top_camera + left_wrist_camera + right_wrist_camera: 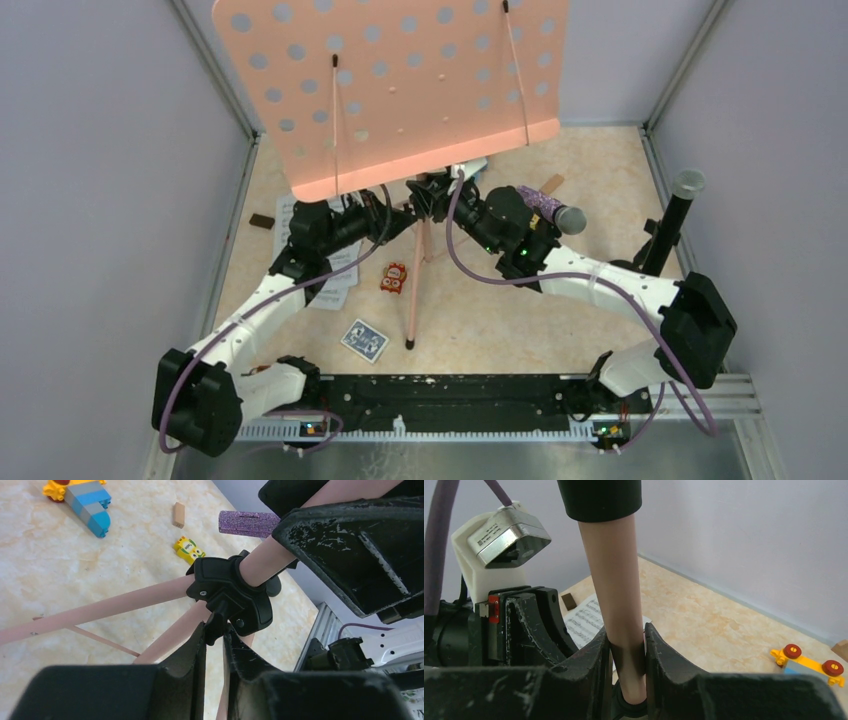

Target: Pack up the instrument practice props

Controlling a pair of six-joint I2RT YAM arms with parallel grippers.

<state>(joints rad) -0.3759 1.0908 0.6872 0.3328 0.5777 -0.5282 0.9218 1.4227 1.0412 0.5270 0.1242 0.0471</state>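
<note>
The salmon-pink perforated music rack [400, 90] stands at the back on tripod legs [412, 300]. My left gripper [398, 207] is opening around a black tab of the tripod's black hub [235, 597], its jaws on either side of it in the left wrist view [215, 630]. My right gripper [452, 200] is shut on the rack's pink pole [616, 590] just above the hub [625, 640]. The purple-glitter microphone [545, 208] lies behind the right wrist. The black grey-headed microphone [688, 185] stands upright in a black holder [660, 245] at the right. White sheet-music pages [335, 285] lie under the left arm.
A blue card pack [364, 340] and a small orange toy [394, 278] lie near the front tripod leg. A yellow toy [189, 550], blue and grey bricks [90, 502], a wooden block [179, 514] and a yellow toy car [809, 662] lie behind the stand. Walls enclose the table.
</note>
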